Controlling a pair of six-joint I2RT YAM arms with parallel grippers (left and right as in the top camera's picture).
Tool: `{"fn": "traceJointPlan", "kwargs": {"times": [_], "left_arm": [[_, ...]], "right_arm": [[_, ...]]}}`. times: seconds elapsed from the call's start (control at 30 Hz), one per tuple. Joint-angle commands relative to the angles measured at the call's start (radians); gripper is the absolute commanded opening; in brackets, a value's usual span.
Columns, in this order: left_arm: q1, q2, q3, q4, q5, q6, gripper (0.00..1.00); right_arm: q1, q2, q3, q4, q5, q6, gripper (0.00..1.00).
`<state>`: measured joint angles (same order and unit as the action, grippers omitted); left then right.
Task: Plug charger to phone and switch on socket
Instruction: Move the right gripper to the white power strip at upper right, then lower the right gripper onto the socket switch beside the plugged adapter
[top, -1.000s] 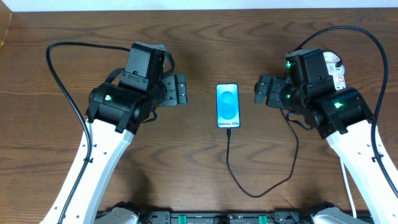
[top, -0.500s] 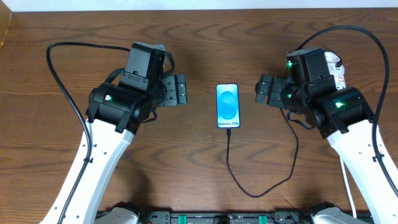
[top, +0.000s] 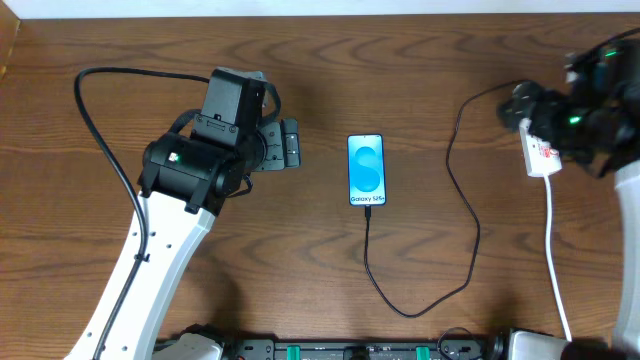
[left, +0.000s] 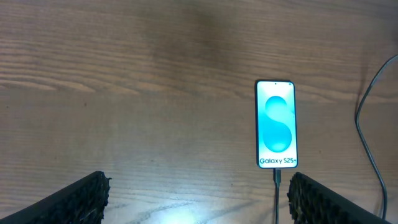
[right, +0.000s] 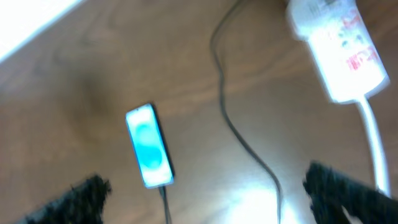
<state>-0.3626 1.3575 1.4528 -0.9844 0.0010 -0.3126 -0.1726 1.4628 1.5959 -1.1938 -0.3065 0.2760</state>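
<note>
A bare brown wooden tabletop (top: 300, 260) carries everything, and nothing lies between the phone (top: 366, 170) and the left arm. The phone lies flat, screen up, near the middle of the tabletop. Its bright blue screen shows lighter circles, and "Galaxy S25+" in dark letters reads clearly along its lower end in the left wrist view.

The charger (top: 366, 245) meets the phone's lower edge with its small plug tip. From there it runs away from the phone, loops round to the phone's right and climbs towards the socket (top: 541, 152). The socket is a white strip well apart from the phone on its right. It has red markings too small and blurred to read, and a white cord (top: 551, 250) trails from its near end.

The left end effector (left: 198, 186) sits just to the left of the phone. Its fingers (left: 81, 199) are spread wide and hold nothing, and the phone is ahead of them, towards the right-hand finger. The right end effector (right: 208, 177) is well to the phone's right, by the socket. Its view is blurred, yet the two fingers stand far apart and empty, with the socket ahead on the right and the phone ahead on the left.
</note>
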Motion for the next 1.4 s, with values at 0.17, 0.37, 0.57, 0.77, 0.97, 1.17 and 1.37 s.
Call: {"fn": "traceJointPlan", "kwargs": {"times": [0.17, 0.37, 0.57, 0.77, 0.97, 1.17, 1.37], "left_arm": [[0.004, -0.005, 0.004, -0.002, -0.013, 0.016, 0.92], [0.004, -0.005, 0.004, -0.002, -0.013, 0.016, 0.92], [0.004, -0.005, 0.004, -0.002, -0.013, 0.016, 0.92], [0.004, -0.005, 0.004, -0.002, -0.013, 0.016, 0.92], [0.004, -0.005, 0.004, -0.002, -0.013, 0.016, 0.92], [0.004, -0.005, 0.004, -0.002, -0.013, 0.016, 0.92], [0.004, -0.005, 0.004, -0.002, -0.013, 0.016, 0.92]], "right_arm": [[-0.186, 0.296, 0.301, -0.219, -0.127, -0.335, 0.99], [-0.229, 0.441, 0.347, -0.275, -0.26, -0.597, 0.99], [-0.239, 0.528, 0.347, -0.245, -0.302, -0.662, 0.99], [-0.239, 0.571, 0.346, -0.164, -0.256, -0.601, 0.99], [-0.243, 0.585, 0.346, -0.098, -0.193, -0.535, 0.99], [-0.259, 0.613, 0.346, -0.085, -0.181, -0.561, 0.99], [-0.314, 0.685, 0.346, -0.068, -0.182, -0.561, 0.99]]}}
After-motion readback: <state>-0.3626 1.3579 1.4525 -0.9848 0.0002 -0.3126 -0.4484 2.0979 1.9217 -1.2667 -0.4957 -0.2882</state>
